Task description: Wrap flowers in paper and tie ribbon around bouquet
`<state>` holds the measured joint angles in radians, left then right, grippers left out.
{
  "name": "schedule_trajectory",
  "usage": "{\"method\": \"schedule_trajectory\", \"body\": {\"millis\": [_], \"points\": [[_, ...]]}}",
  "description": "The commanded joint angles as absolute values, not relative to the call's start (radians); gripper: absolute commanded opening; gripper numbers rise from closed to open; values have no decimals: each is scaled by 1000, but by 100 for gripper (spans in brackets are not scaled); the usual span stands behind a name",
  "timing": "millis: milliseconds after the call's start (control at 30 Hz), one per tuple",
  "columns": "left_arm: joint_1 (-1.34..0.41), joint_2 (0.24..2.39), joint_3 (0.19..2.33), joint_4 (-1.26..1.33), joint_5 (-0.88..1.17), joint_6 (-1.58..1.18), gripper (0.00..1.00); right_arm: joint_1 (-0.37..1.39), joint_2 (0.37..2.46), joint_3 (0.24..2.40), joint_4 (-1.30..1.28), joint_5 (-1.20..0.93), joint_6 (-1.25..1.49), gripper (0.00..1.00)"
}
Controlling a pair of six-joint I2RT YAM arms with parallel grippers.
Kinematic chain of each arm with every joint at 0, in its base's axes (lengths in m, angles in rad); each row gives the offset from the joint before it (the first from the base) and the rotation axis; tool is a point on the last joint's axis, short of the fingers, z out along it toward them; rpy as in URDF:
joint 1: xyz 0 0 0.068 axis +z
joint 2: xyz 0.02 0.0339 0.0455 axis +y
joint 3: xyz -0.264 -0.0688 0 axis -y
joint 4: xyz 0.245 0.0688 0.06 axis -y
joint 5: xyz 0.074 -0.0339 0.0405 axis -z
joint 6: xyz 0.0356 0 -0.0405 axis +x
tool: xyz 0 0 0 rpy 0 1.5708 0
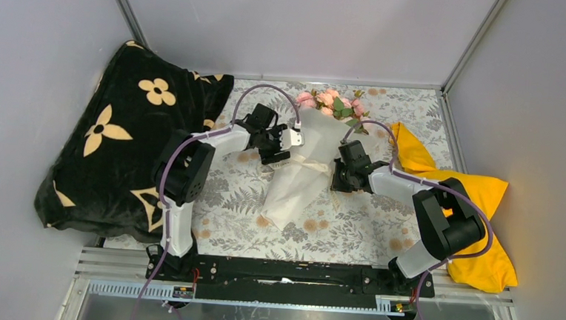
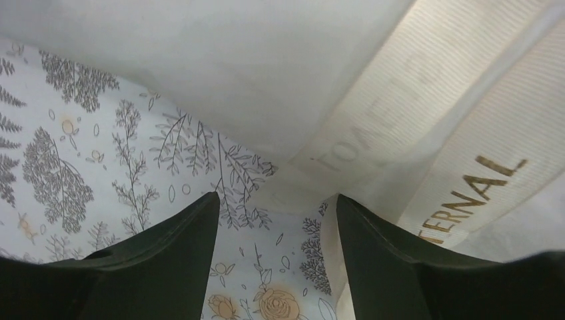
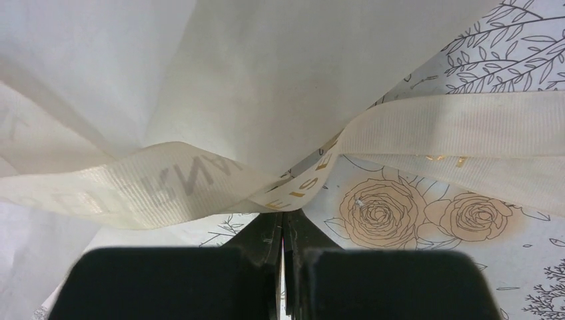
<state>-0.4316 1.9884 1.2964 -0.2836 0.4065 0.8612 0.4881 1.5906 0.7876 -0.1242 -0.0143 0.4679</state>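
Observation:
The bouquet lies slantwise in mid-table in the top view. Its pink flowers [image 1: 328, 102] point to the back, and the white paper [image 1: 297, 187] forms a cone narrowing toward the front. The cream ribbon [image 1: 306, 164] crosses the cone's middle. My left gripper [image 2: 276, 207] is open at the cone's left edge, with part of the ribbon between its fingers; the paper [image 2: 233, 67] and more of the lettered ribbon [image 2: 413, 113] lie just beyond. My right gripper [image 3: 283, 212] is at the cone's right edge, shut on a twisted stretch of the ribbon [image 3: 153, 187].
A black blanket [image 1: 125, 143] with beige flower prints is heaped at the left. A yellow cloth [image 1: 478, 201] lies at the right, under my right arm. The grey floral tablecloth [image 1: 380, 225] covers the table, and grey walls close it in on three sides.

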Motion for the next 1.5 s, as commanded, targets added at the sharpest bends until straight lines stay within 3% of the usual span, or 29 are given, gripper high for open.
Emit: {"method": "schedule_trajectory", "body": {"millis": [0,200,333,400,500,533,1067,1467], "points": [[-468,1996,1329,-296,432,1045,73,482,1548,786,-136,-27,458,0],[-490,2045,1382,-286,406,1019,72,482,1538,792,-146,-34,448,0],[-492,2051,1377,-278,440,1031,62,479,1525,786,-157,-36,442,0],[-496,2050,1368,-282,462,1044,45,477,1520,784,-160,-37,442,0],[-503,2038,1360,-296,478,1056,8,471,1503,782,-172,-40,439,0],[-502,2027,1359,-295,484,1046,0,468,1494,782,-178,-39,438,0],[-422,1940,1341,-219,386,873,0,400,1289,772,-380,-44,385,0],[-369,1954,1337,-158,221,729,0,397,1184,819,-490,-211,352,0]]}}
